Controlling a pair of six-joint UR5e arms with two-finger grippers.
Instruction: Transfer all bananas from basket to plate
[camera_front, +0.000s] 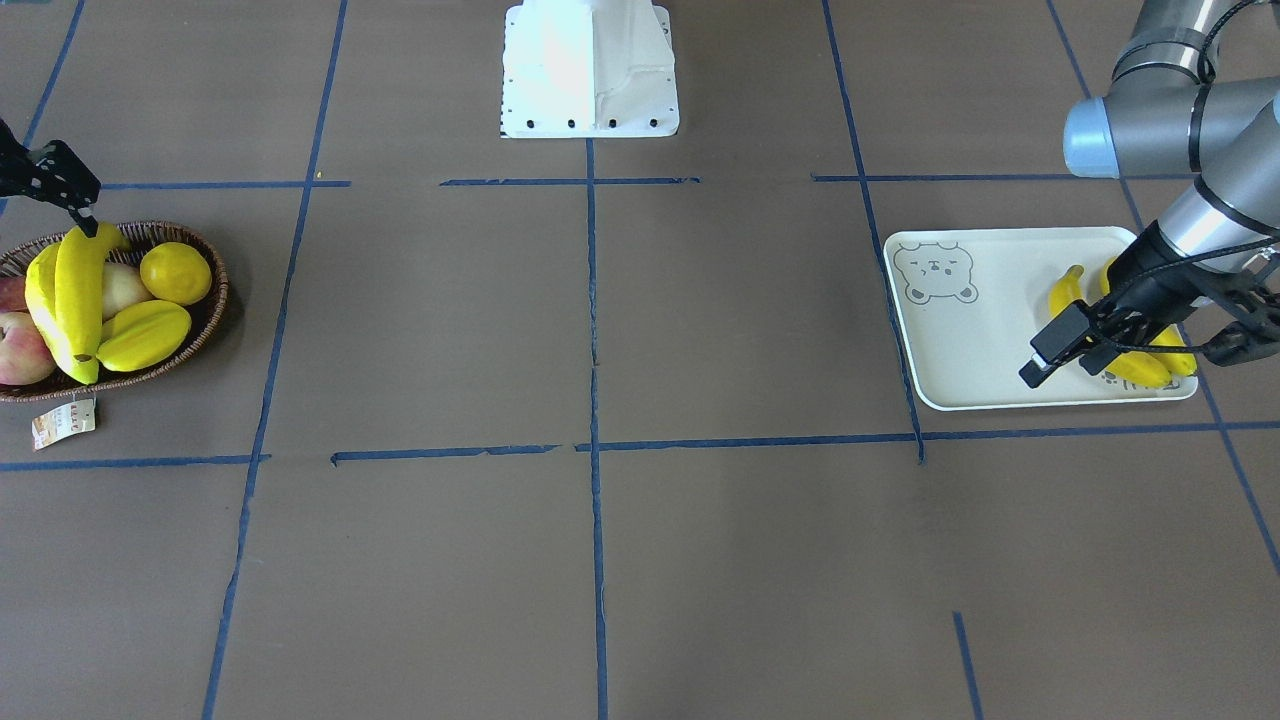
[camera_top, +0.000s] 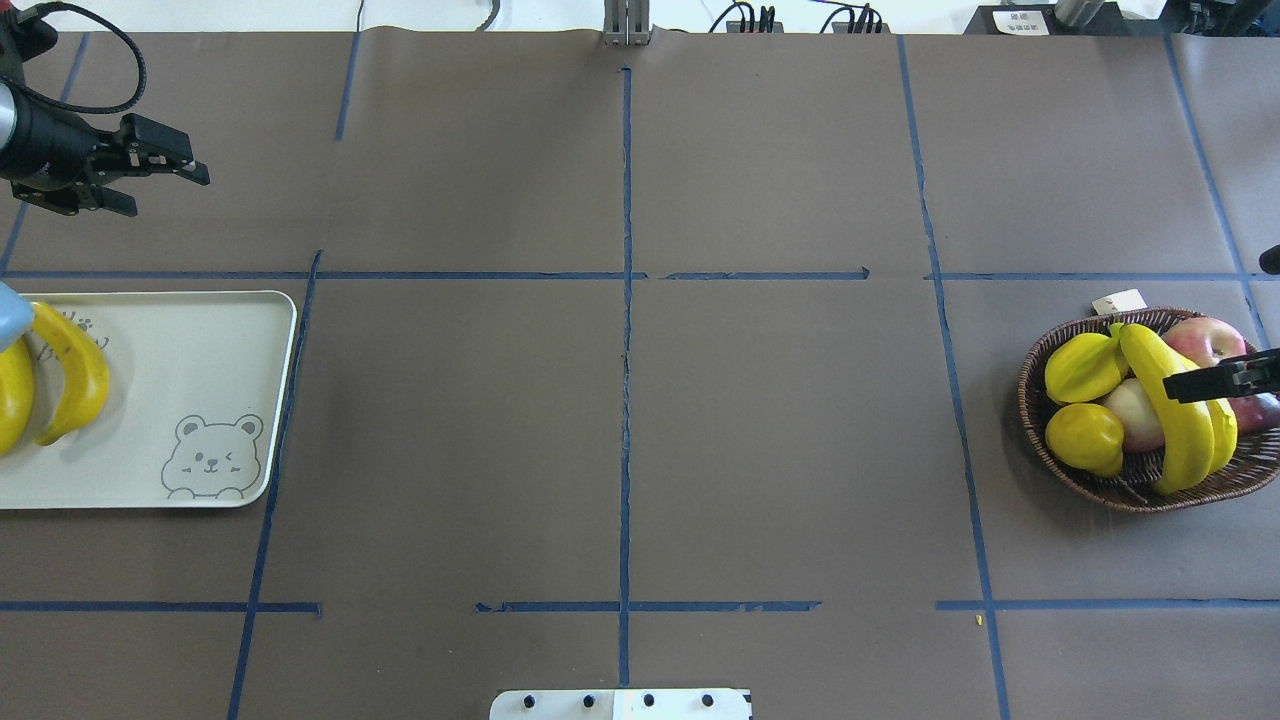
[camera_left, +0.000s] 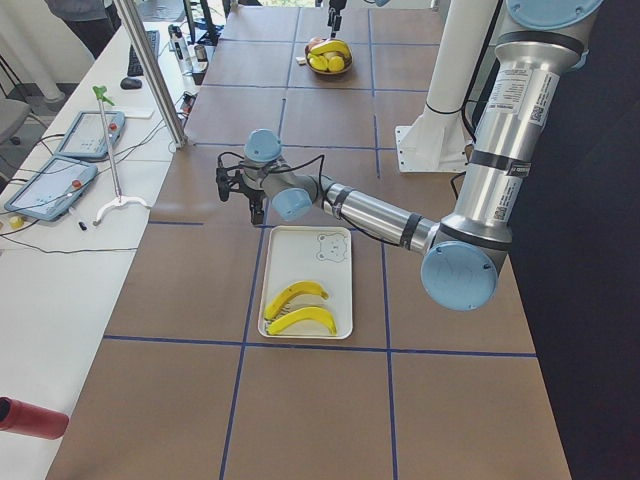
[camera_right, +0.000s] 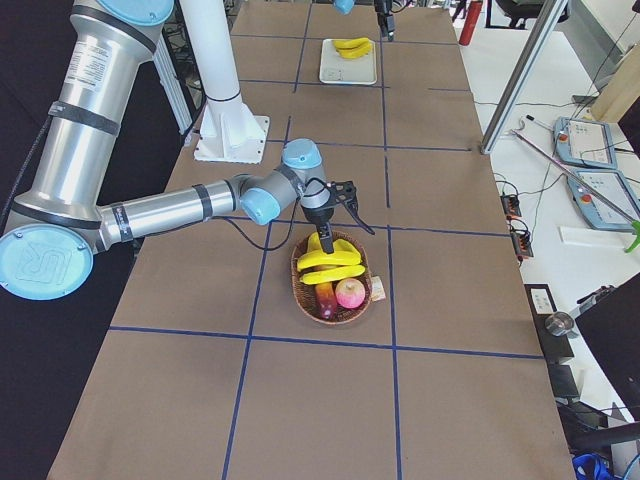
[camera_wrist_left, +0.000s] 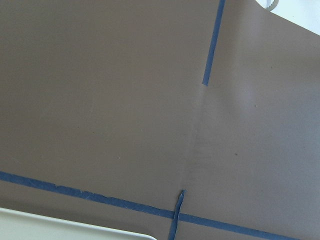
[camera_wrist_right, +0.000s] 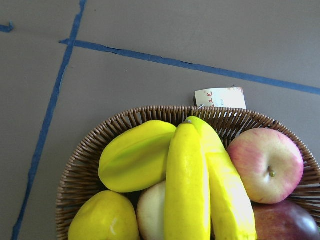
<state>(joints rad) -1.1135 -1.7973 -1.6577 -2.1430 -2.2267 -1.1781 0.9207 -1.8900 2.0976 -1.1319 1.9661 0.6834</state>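
Note:
Two bananas (camera_top: 1170, 410) lie side by side across the top of a wicker basket (camera_top: 1040, 420) at the right; they also show in the right wrist view (camera_wrist_right: 187, 190). My right gripper (camera_top: 1235, 378) hovers just over them, jaws apart, one fingertip (camera_front: 88, 225) at a banana's end. Two more bananas (camera_top: 75, 375) lie on the cream bear-face plate (camera_top: 200, 340) at the left. My left gripper (camera_top: 165, 180) is open and empty, raised beyond the plate's far edge.
The basket also holds a starfruit (camera_top: 1080, 365), a lemon (camera_top: 1085, 437), a pale fruit (camera_top: 1135, 410) and apples (camera_top: 1205, 340). A paper tag (camera_top: 1118, 301) hangs off its rim. The robot's white base (camera_front: 590, 70) stands midway along the table's edge. Blue tape lines cross the brown table.

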